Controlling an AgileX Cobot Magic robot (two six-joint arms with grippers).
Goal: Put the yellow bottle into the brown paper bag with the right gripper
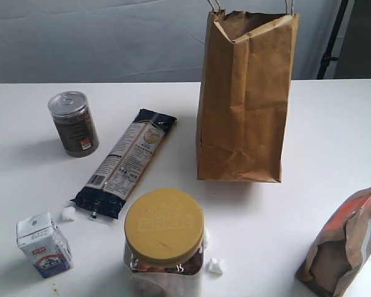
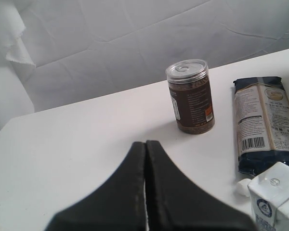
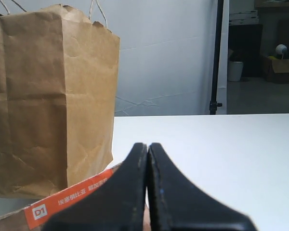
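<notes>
Both left gripper [image 2: 145, 144] and right gripper [image 3: 148, 145] sit closed, empty. The yellow-lidded bottle shows; grasp it first, then lower it straight into the upright brown paper bag [image 1: 244, 105].

There is one tall brown kraft paper bag [image 1: 244, 99], one large clear plastic jar with a yellow lid [image 1: 164, 226], one small round brown can [image 1: 74, 124], one long dark blue packet [image 1: 125, 162], one small white-blue carton [image 1: 43, 244] and one brown-orange printed pouch [image 1: 346, 247]. There are three small white lumps: one lump [image 1: 68, 213], another lump [image 1: 215, 266] and a third lump.
</notes>
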